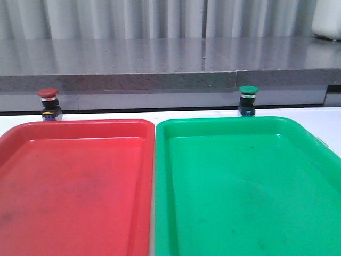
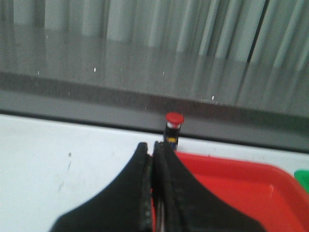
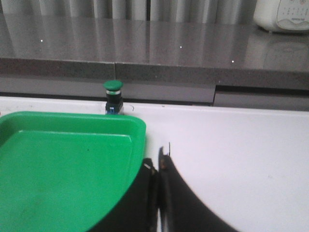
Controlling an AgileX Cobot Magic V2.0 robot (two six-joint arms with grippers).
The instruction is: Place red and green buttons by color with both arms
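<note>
The red button (image 1: 48, 104) stands upright on the white table behind the red tray's (image 1: 74, 128) far left corner. The green button (image 1: 248, 100) stands upright behind the green tray's (image 1: 224, 124) far edge. Neither gripper shows in the front view. In the left wrist view my left gripper (image 2: 152, 147) is shut and empty, at the red tray's (image 2: 231, 174) far left corner, with the red button (image 2: 173, 127) a little beyond its tips. In the right wrist view my right gripper (image 3: 158, 162) is shut and empty beside the green tray's (image 3: 72, 121) corner, the green button (image 3: 113, 96) well beyond.
The two trays lie side by side and fill most of the table in front. A grey stone ledge (image 1: 170, 69) runs along the back just behind both buttons. A white appliance (image 3: 282, 14) stands on the ledge at the far right.
</note>
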